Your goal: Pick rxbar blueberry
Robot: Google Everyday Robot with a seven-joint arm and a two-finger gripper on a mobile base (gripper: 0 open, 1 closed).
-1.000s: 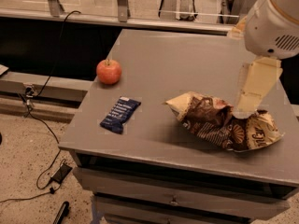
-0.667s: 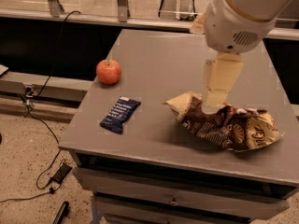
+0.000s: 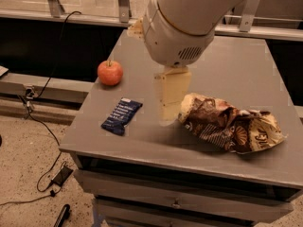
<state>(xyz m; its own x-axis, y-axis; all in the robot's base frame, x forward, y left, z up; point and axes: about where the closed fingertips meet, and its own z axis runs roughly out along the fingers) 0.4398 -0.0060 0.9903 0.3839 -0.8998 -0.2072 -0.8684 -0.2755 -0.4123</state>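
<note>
Centre frame: a grey table (image 3: 246, 65), with a drawer front (image 3: 142, 189) below its near edge. Left of centre, near the table's left edge: the rxbar blueberry (image 3: 121, 116), lying flat in a dark navy wrapper with pale lettering, long axis tilted toward upper right, touched by nothing. Up and left of it, apart from it: a red apple (image 3: 110, 73), stem up. Right of centre: a crumpled brown-and-tan chip bag (image 3: 232, 129), lying on its side. Between bar and bag: the pale gripper (image 3: 166, 119), hanging down from the big white arm housing (image 3: 184, 22) at upper centre, tip just beside the bag's left end and clear of the bar; fully open. Far left, off the table: a black cable (image 3: 59, 44) trailing down toward the speckled floor (image 3: 19, 174).
</note>
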